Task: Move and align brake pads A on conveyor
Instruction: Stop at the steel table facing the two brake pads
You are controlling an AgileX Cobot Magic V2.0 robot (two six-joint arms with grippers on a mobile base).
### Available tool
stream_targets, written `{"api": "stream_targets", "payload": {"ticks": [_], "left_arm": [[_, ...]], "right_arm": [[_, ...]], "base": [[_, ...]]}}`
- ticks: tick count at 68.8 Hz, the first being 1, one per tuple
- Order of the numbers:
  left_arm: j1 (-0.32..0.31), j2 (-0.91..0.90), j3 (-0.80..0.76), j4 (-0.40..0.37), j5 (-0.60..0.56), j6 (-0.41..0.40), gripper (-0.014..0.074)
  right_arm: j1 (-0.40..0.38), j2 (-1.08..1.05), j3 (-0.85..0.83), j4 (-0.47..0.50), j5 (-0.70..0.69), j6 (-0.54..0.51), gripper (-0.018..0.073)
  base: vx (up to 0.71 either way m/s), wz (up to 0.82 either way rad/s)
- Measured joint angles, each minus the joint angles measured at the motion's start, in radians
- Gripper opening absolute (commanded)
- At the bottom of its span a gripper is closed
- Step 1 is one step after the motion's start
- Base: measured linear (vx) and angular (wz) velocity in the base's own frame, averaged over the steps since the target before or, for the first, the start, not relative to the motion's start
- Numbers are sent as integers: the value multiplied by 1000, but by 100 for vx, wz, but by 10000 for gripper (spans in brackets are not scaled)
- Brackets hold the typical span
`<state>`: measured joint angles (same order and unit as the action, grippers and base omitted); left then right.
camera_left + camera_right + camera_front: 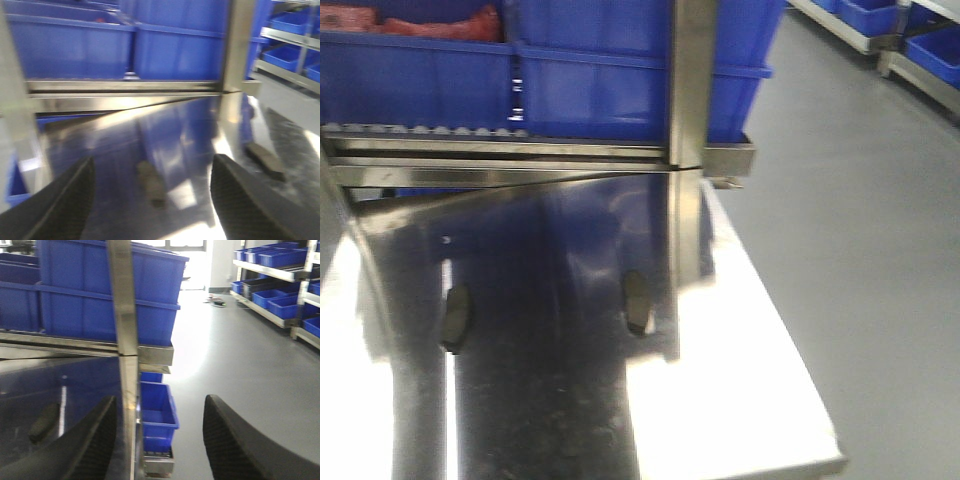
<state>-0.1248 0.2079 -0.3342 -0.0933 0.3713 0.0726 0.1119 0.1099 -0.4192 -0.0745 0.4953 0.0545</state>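
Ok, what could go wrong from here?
The left brake pad and right brake pad lie dark among dark reflections on the shiny steel table, so a grasp may miss. The open right gripper hangs well back from the upright post at the far table edge but could still strike it. The blurred views make aiming uncertain.

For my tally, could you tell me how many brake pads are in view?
2 brake pads: left pad, centre pad, both on the steel table; others may be hidden.
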Motion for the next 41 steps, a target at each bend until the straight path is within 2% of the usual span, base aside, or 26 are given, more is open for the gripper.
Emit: {"api": "stream_targets", "payload": {"ticks": [15,41], "left_arm": [[0,0,0,0,0,0,482],[0,0,0,0,0,0,482]], "right_arm": [[0,0,0,0,0,0,379],[0,0,0,0,0,0,379]], "base": [[10,33],[6,12]]}}
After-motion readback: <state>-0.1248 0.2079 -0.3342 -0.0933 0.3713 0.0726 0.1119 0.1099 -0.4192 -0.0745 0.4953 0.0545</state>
